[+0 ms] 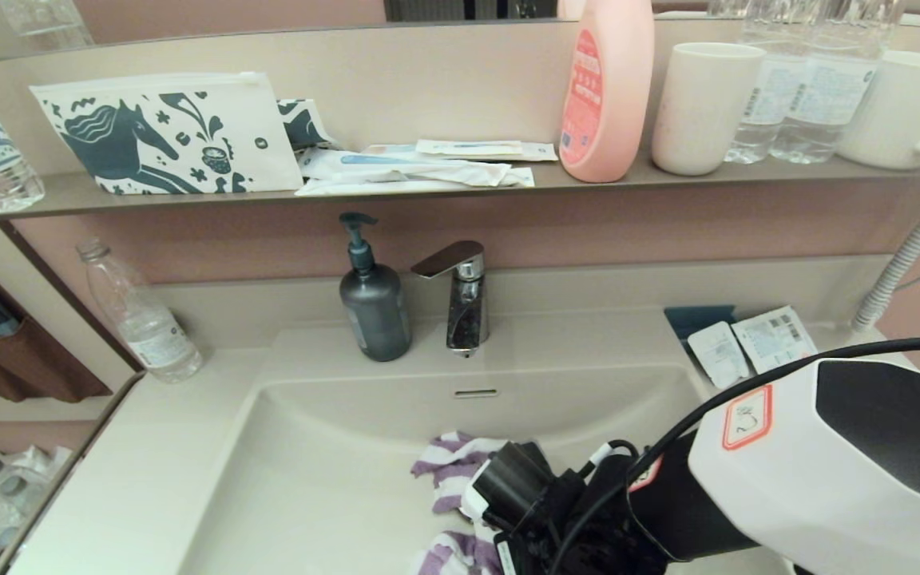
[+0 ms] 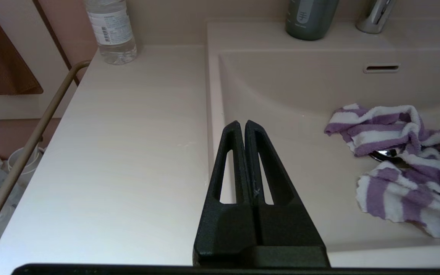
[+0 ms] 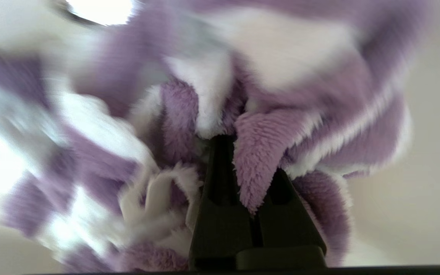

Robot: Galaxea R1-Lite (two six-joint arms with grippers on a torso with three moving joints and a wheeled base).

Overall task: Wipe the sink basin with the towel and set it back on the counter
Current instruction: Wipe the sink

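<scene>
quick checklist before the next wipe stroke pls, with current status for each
1. Right gripper clamped on the towel: ok, pile bunched around its shut fingers.
2. Towel down in the basin, not on the counter: ok.
3. Drain plug free of snagging: cannot tell, towel covers most of it.
4. Left gripper out of the way: ok, shut, empty, over the basin's left edge.
5. Soap bottle and faucet clear of the stroke: ok, both stand behind the basin, apart from the towel.
6. Whole basin floor wiped: cannot tell.
</scene>
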